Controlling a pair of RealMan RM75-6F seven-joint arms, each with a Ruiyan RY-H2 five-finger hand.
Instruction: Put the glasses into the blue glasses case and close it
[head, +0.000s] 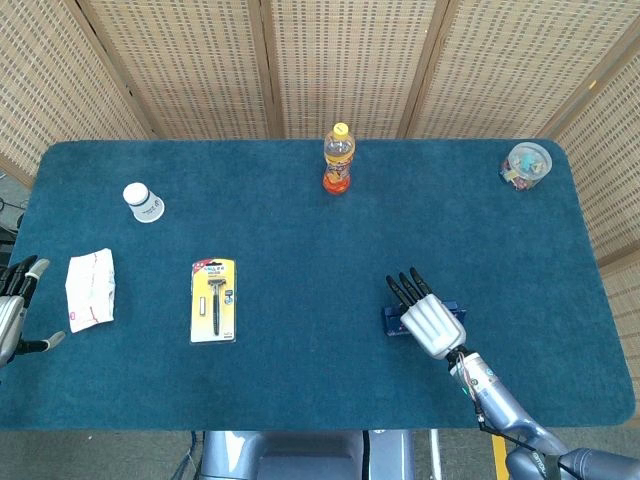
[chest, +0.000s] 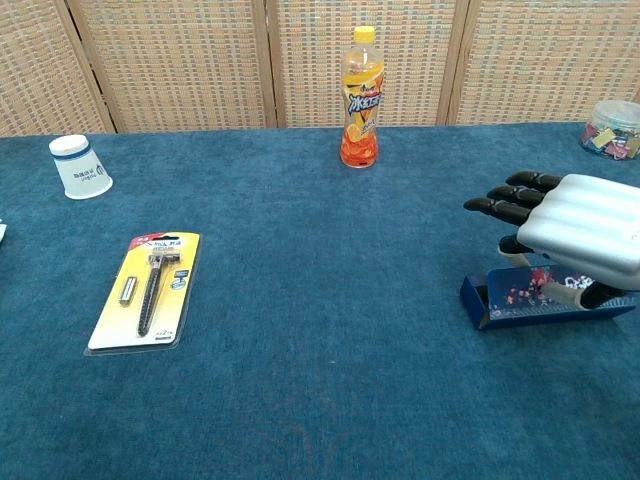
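The blue glasses case with its flower print lies on the table at the right, its lid down or nearly down. My right hand lies flat over the case top, fingers stretched out past its back edge and thumb at the front side. From the head view the case peeks out on both sides of the right hand. The glasses are out of sight. My left hand hovers at the table's far left edge, fingers apart and empty.
An orange drink bottle stands at the back centre. A paper cup lies at the back left, and a razor in a yellow pack lies left of centre. A white packet is near the left hand. A small jar sits back right.
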